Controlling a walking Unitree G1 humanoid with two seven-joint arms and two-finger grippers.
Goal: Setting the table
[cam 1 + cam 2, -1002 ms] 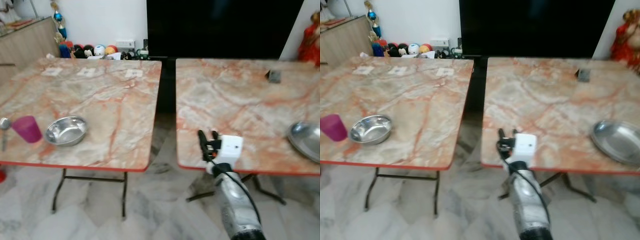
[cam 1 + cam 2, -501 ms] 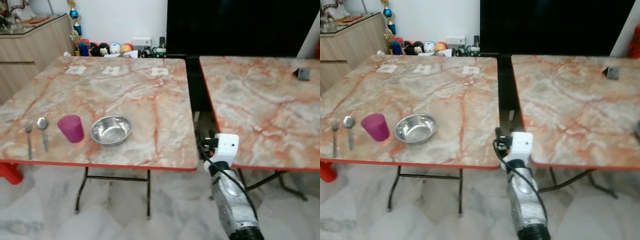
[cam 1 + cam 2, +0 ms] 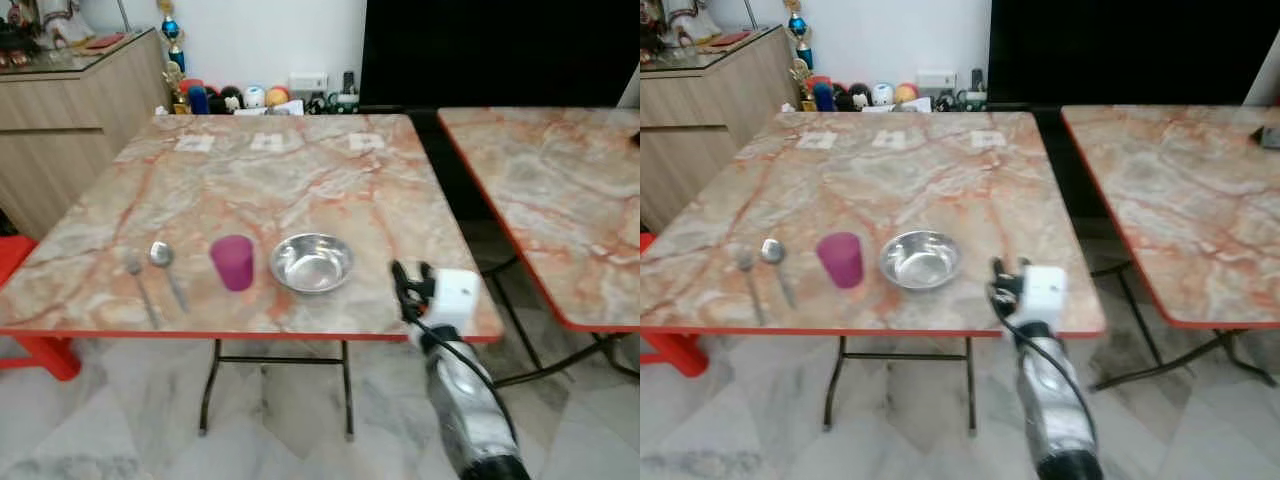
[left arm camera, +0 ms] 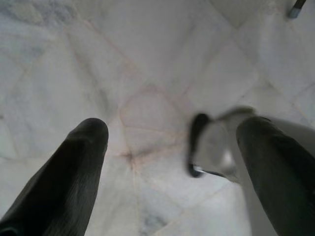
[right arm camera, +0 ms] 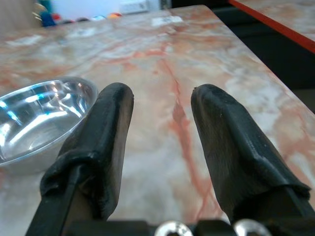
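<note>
On the marble table (image 3: 300, 190) near its front edge lie a fork (image 3: 140, 285) and a spoon (image 3: 165, 268), then a purple cup (image 3: 233, 262) and a steel bowl (image 3: 311, 263), all in a row. My right gripper (image 3: 405, 290) hovers over the table's front right corner, just right of the bowl, open and holding nothing. The right wrist view has the bowl (image 5: 34, 118) beside its left finger, with bare marble between the fingers (image 5: 108, 132). My left gripper (image 4: 172, 147) hangs open over the floor.
A second marble table (image 3: 560, 200) stands to the right across a dark gap. Three white cards (image 3: 270, 142) lie at the first table's far edge. A wooden cabinet (image 3: 70, 120) and a red stool (image 3: 40, 350) are on the left. Toys (image 3: 230, 98) line the back wall.
The camera has swung left: the table with cup and bowl has shifted to the middle of view, and the fork and spoon have come into sight. The right table's plate has left the picture.
</note>
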